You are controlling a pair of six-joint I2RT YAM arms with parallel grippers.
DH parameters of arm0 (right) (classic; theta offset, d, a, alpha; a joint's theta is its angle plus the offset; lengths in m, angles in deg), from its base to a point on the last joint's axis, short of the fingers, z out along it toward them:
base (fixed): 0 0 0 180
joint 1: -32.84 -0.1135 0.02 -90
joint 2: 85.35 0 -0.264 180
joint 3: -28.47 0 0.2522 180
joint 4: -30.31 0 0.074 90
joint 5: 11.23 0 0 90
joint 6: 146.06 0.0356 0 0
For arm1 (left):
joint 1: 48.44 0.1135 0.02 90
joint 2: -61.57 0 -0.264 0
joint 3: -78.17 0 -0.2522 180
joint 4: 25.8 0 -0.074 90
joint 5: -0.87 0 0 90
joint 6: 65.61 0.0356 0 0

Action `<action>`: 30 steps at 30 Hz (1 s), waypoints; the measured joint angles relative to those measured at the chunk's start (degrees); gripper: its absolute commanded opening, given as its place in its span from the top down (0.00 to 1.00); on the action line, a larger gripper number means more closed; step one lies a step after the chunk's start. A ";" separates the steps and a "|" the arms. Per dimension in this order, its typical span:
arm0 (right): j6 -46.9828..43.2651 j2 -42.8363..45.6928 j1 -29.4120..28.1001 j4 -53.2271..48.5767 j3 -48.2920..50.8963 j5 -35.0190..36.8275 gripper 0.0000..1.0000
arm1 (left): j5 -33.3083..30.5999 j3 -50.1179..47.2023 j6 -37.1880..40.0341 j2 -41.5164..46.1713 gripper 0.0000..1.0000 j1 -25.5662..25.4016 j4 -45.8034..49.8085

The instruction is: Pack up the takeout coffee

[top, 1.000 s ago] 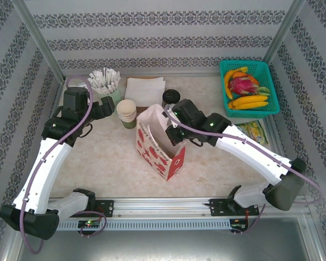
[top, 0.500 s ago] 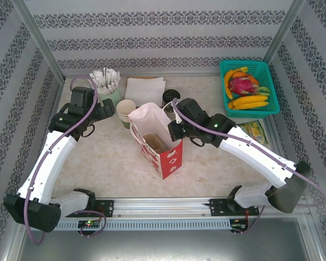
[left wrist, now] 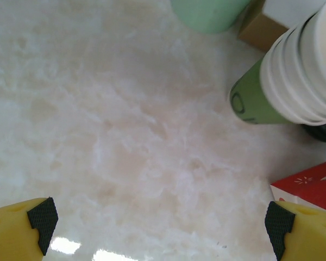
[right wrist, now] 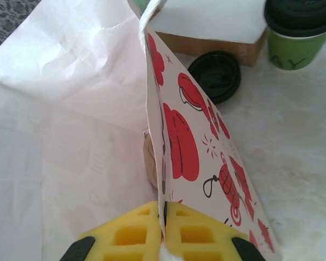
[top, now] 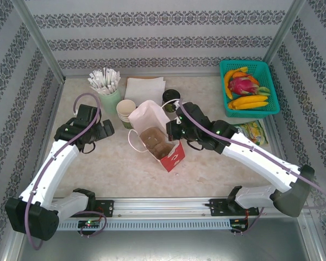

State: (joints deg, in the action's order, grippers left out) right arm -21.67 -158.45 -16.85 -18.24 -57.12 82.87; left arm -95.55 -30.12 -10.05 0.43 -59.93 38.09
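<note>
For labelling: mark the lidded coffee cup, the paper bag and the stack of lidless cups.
lidded coffee cup [right wrist: 296, 51]: right wrist view, green side wall.
paper bag [right wrist: 182, 141]: right wrist view, red-printed outer side.
stack of lidless cups [left wrist: 307, 65]: left wrist view, cream rims.

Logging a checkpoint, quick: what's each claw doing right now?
Left claw: open, empty.
Right claw: shut on the paper bag wall.

The paper bag [top: 146, 116] is standing mid-desk [top: 114, 168] with its mouth gaping upward. The right claw [top: 170, 130] is pinching the bag's right rim. The left claw [top: 104, 130] is hovering over bare desk left of the bag, near the stack of lidless cups [top: 126, 110]. The takeout coffee [top: 170, 98] is sitting just behind the bag, black lid on.
</note>
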 measured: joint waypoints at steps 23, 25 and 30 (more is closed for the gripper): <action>7.91 -5.40 -1.20 0.66 -4.98 -1.36 1.00 | 3.39 -2.27 -4.90 0.37 0.00 0.00 -1.27; 8.20 -5.40 -1.20 0.22 -4.98 -1.88 1.00 | 3.39 -2.47 -4.90 0.90 0.00 0.00 -1.33; 10.08 -5.62 -2.08 0.92 -4.37 -1.60 1.00 | 3.72 -3.96 -5.14 1.53 0.00 0.00 -2.21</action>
State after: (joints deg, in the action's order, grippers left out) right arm -11.60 -164.07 -18.92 -17.32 -61.49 81.27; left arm -91.83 -34.08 -15.19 1.96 -59.93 35.89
